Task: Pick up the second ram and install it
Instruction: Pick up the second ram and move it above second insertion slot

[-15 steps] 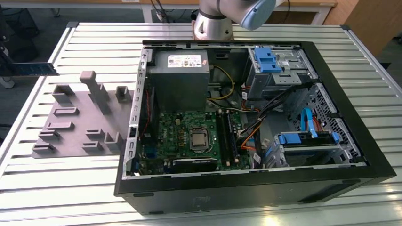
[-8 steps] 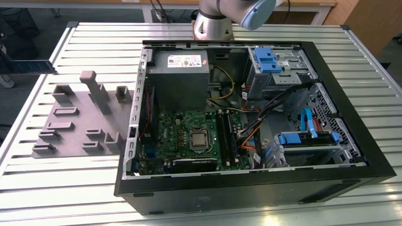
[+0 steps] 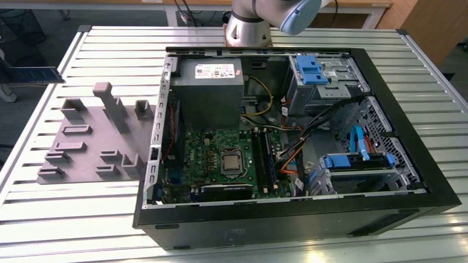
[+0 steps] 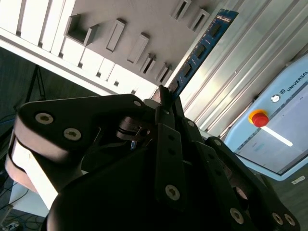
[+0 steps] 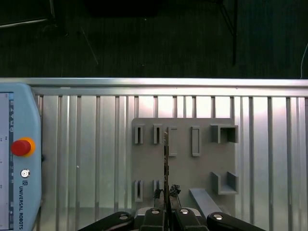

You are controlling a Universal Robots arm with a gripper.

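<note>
Out by the flat grey moulded holder plate (image 5: 202, 168) on the slatted metal table (image 5: 86, 144), the black two-fingered claw (image 5: 166, 195) is clamped on one end of the second ram (image 4: 202, 45), a long narrow blue circuit-board stick with dark chips. The stick is held on edge and lifted clear of the plate's slots, probably so it can go straight into a socket. Right beside the plate, the open black computer case (image 3: 292, 219) lies on its side, holding a green motherboard (image 3: 212, 148), a grey power supply (image 3: 208, 87) and blue-latched drive bays (image 3: 321, 71).

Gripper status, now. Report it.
Gripper: closed, holding the second ram by one end; the blue stick juts out from between the fingers in both wrist views.
</note>
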